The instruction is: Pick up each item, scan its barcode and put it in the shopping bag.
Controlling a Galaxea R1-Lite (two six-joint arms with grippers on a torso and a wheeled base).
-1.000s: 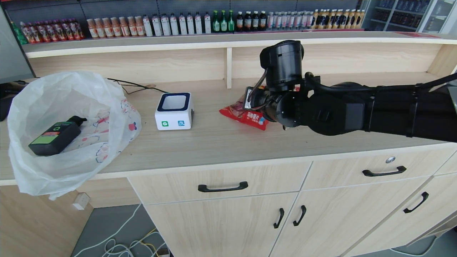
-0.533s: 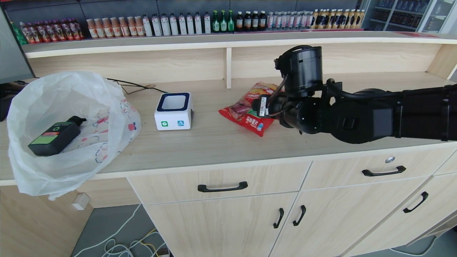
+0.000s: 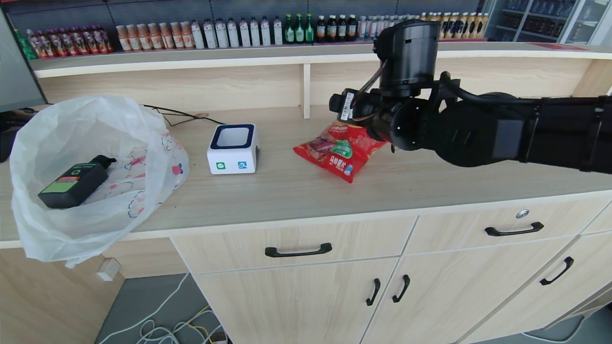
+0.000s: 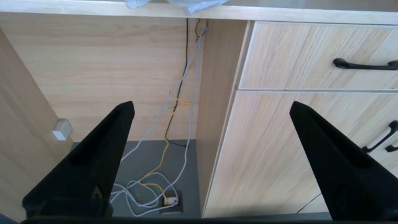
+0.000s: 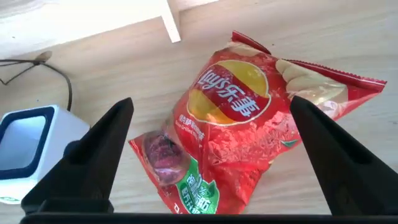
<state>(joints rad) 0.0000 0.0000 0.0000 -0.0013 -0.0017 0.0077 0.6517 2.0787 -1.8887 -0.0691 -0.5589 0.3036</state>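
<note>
A red chips bag (image 3: 340,155) lies flat on the wooden counter (image 3: 287,191), right of the white scanner (image 3: 233,149). My right arm (image 3: 411,124) hangs above the bag's far end. In the right wrist view my right gripper (image 5: 211,106) is open over the chips bag (image 5: 249,124), its fingers (image 5: 87,168) apart on either side and holding nothing. The scanner (image 5: 28,149) sits off to one side there. The white shopping bag (image 3: 91,143) stands open at the counter's left end with a black bottle (image 3: 74,182) inside. My left gripper (image 4: 211,109) is open, low beside the cabinet.
A raised shelf (image 3: 306,57) with a divider (image 3: 306,91) runs along the back of the counter, with bottles lined up behind it. A black cable (image 3: 177,114) trails behind the scanner. Drawers and doors (image 4: 311,56) sit under the counter, with cables (image 4: 155,186) on the floor.
My right arm has risen a little, uncovering more of the chips bag. The bag, scanner and shopping bag have stayed put.
</note>
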